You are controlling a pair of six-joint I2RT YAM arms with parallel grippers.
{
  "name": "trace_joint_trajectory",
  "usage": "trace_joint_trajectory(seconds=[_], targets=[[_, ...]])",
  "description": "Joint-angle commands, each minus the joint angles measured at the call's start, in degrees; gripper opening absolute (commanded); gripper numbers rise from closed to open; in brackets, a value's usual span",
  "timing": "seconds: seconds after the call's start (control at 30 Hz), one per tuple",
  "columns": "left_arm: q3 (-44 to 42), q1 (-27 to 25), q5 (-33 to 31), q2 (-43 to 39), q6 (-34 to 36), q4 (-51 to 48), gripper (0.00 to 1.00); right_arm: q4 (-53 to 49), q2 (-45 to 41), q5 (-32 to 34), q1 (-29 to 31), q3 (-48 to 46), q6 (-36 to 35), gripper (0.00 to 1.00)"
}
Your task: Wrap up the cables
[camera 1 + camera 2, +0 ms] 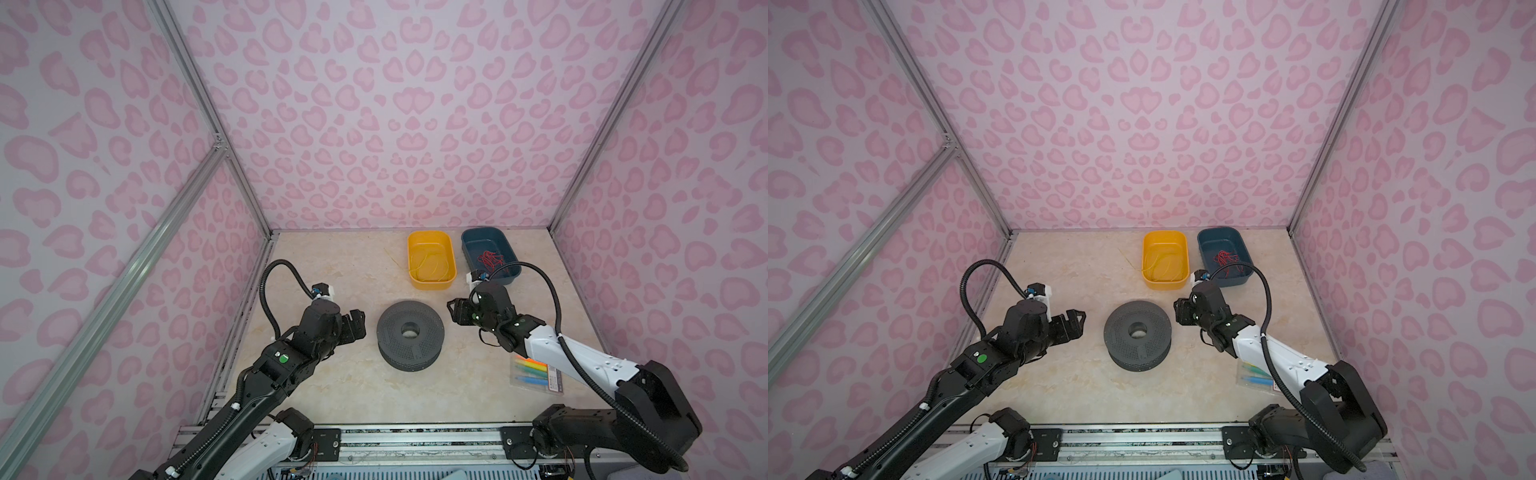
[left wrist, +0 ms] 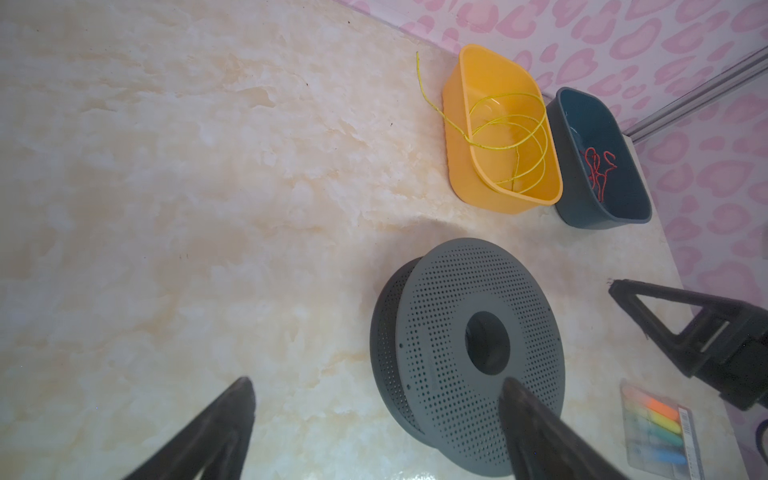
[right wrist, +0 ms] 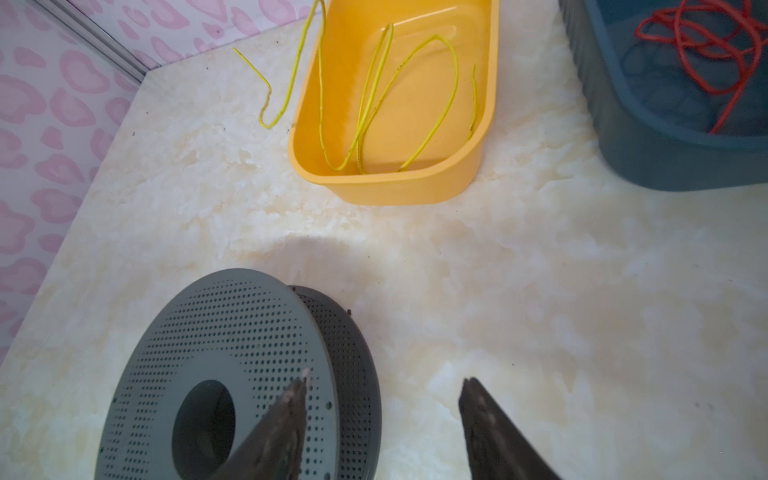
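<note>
Yellow wire (image 2: 494,145) is in neither gripper's grasp: one long, very thin, springy strand, it lies in loose loops inside the yellow bin (image 2: 457,166), with one end over the rim and onto the table (image 2: 166,208) on the side away from the blue bin (image 2: 594,216). Of the two grippers, the left gripper (image 2: 377,381) has its dark, pointed fingers spread wide with nothing between them. The right gripper (image 3: 386,377) has its fingers partly apart, also empty. Both hang just beside the single grey spool (image 1: 390,336), one on each side, and in both top views neither appears to touch it. The spool lies flat, made of two round perforated plastic flanges with a wide centre hole. Beyond it stand the two rounded plastic bins, side by side. The blue one holds a small tangle of thin red wires (image 2: 598,174). One clear pack of coloured markers (image 2: 656,428) lies flat under the right arm. The tabletop is glossy, cream and marbled.
</note>
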Motion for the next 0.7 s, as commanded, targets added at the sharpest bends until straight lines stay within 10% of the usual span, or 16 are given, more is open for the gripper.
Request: trace_joint_trajectory(seconds=[0.0,0.33,0.67], targets=[[-1.70,0.07,1.99,-2.11,-1.91,-0.67,0.93,-3.89,-1.48,2.14,0.31,1.91,1.39,0.55],[-6.84,-0.01,6.88,-4.43,-3.81,3.39,0.92,-9.29,11.38,6.25,-1.35,18.75,0.13,0.52],[-7.65,0.02,5.86,-2.47,-2.27,4.18,0.93,-14.03,37.39,-5.72,-8.48,42.37,-1.37,0.45]])
